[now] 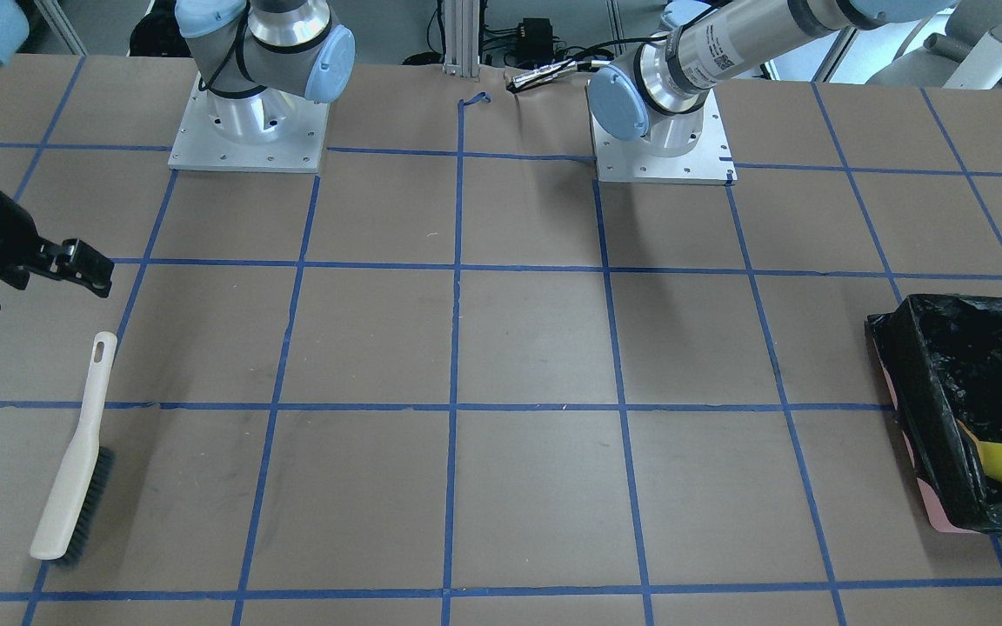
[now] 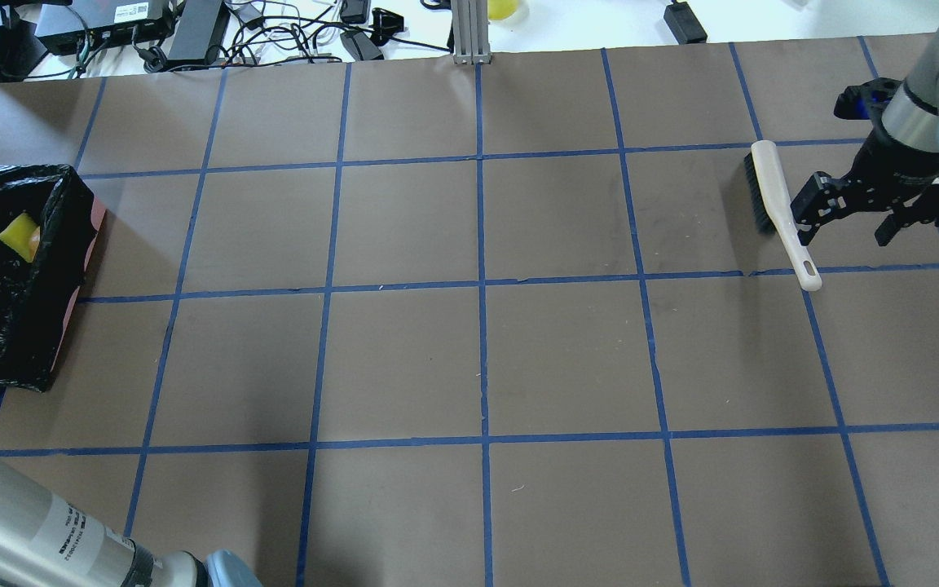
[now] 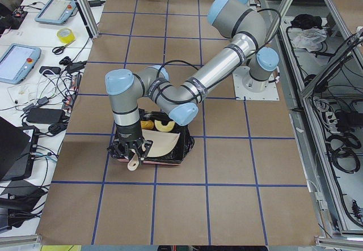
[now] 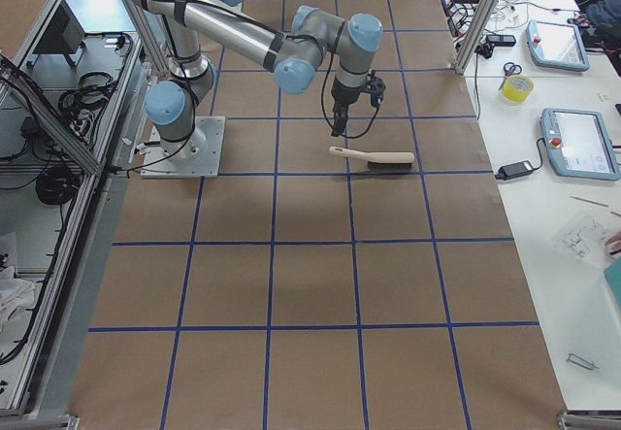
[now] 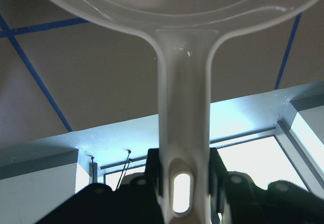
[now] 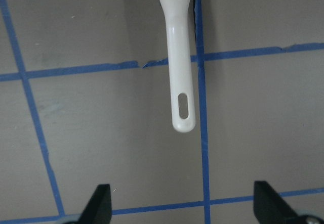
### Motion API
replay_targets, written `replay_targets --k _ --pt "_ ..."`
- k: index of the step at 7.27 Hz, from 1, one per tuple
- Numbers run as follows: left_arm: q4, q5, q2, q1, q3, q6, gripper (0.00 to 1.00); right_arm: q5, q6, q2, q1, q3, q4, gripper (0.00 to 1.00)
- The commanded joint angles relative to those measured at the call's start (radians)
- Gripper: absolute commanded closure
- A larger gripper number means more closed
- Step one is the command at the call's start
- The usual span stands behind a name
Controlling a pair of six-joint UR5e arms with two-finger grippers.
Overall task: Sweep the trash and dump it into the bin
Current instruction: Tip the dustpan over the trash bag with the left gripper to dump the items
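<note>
My left gripper [image 5: 185, 183] is shut on the handle of the beige dustpan [image 3: 161, 143], which is tilted over the bin [image 3: 170, 159]. The bin has pink sides and a black bag liner [image 1: 927, 374]. A yellow wedge [image 1: 1001, 461] lies inside it and also shows in the overhead view [image 2: 19, 236]. A curved pale-yellow piece [image 3: 165, 126] and a golden lump [image 3: 147, 124] lie beside the pan's mouth in the bin. My right gripper [image 6: 185, 206] is open and empty, hovering just past the handle end of the brush [image 6: 179, 82].
The cream brush with dark bristles [image 2: 771, 196] lies flat on the brown, blue-taped table [image 2: 478, 367] at my right end, and also shows in the front view [image 1: 75, 461]. The arm bases [image 1: 249, 130] stand at the table's robot-side edge. Cables and tablets lie beyond the far edge.
</note>
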Motion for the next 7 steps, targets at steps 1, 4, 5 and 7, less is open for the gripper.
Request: replay_targets --k 1,4,5,7 --pt "-0.089 -0.112 0.028 0.018 0.011 0.007 1.0 -0.004 0.078 -0.071 0.2 -0.021 0.027 0.0" --pt "-0.253 -0.253 0.038 0.001 0.069 -0.01 1.0 0.003 0.078 -0.094 0.24 -0.05 0.042 0.0" --pt "-0.273 -0.311 0.036 -0.027 0.068 -0.02 1.0 0.025 0.078 -0.104 0.255 -0.05 0.045 0.0" --pt "-0.283 -0.316 0.033 -0.143 0.066 -0.129 1.0 0.086 0.08 -0.101 0.277 -0.041 0.047 0.0"
